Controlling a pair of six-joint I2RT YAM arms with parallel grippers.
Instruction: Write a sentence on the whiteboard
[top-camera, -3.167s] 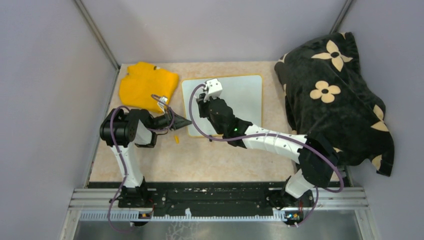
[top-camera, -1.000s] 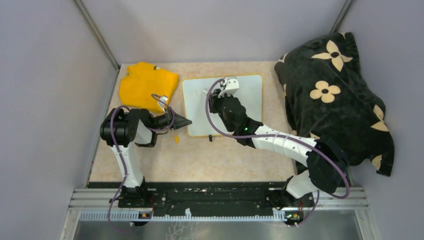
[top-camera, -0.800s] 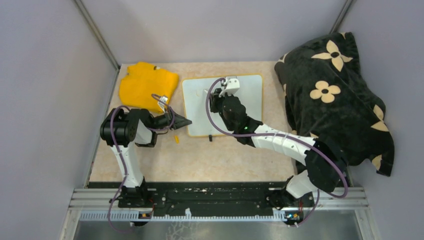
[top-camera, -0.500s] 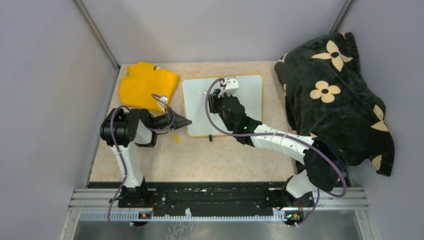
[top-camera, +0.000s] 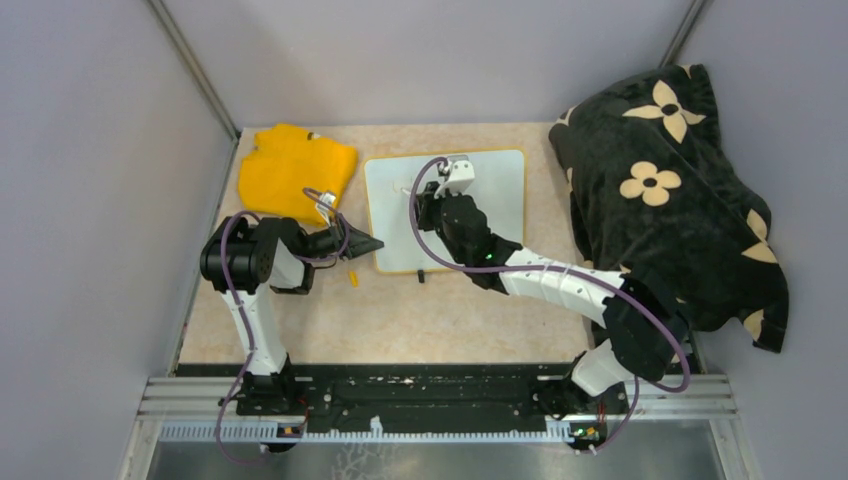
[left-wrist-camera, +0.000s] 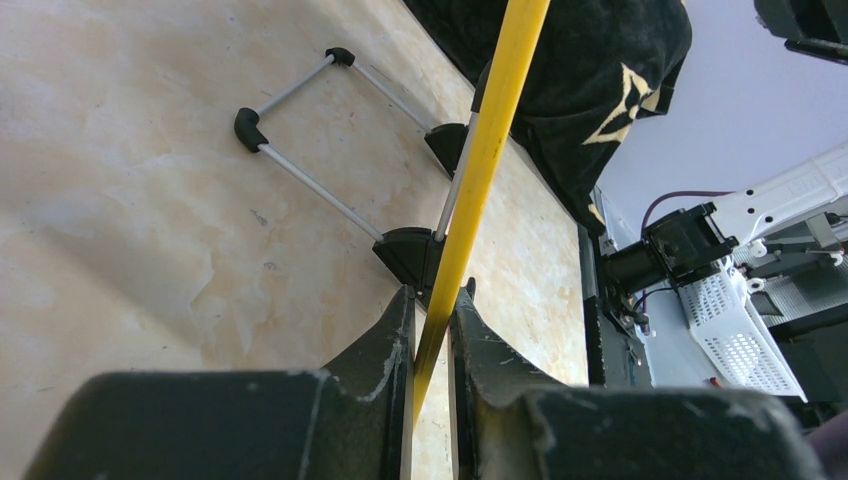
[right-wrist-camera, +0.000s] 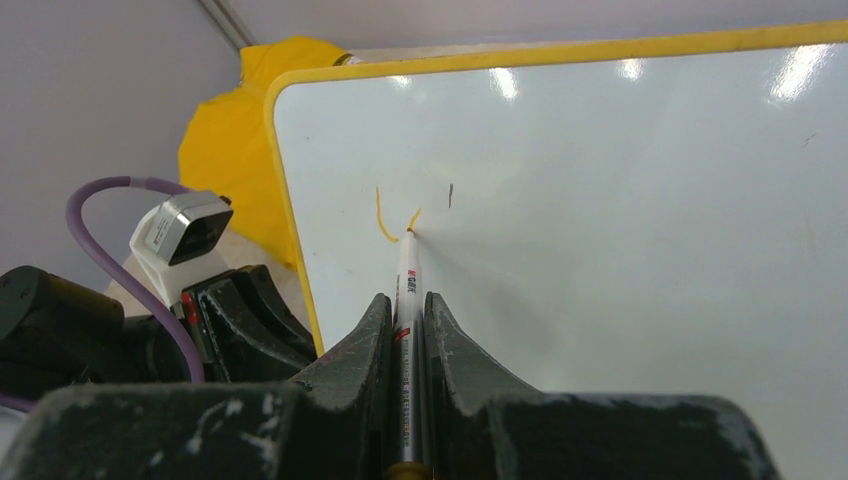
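We see the whiteboard (top-camera: 497, 205) on the surface (top-camera: 420, 320), our right gripper (top-camera: 424, 200) low over its left half and our left gripper (top-camera: 371, 243) at its left edge. A yellow cloth (top-camera: 295, 170) lies just left of the board; a black flowered blanket (top-camera: 665, 190) is heaped at the right.

A whiteboard (top-camera: 495, 215) lies mid-table (top-camera: 400, 320), toward the far edge. A cloth (top-camera: 295, 170) lies left of it in the far left corner, and a blanket heap (top-camera: 670, 190) fills the right side. The left gripper (left-wrist-camera: 432, 310) is at the board's near left rim. The right gripper (right-wrist-camera: 405, 315) is over the board, with its marker (right-wrist-camera: 407, 275) tip touching the board's far left part, beside a short stroke (right-wrist-camera: 380, 222).
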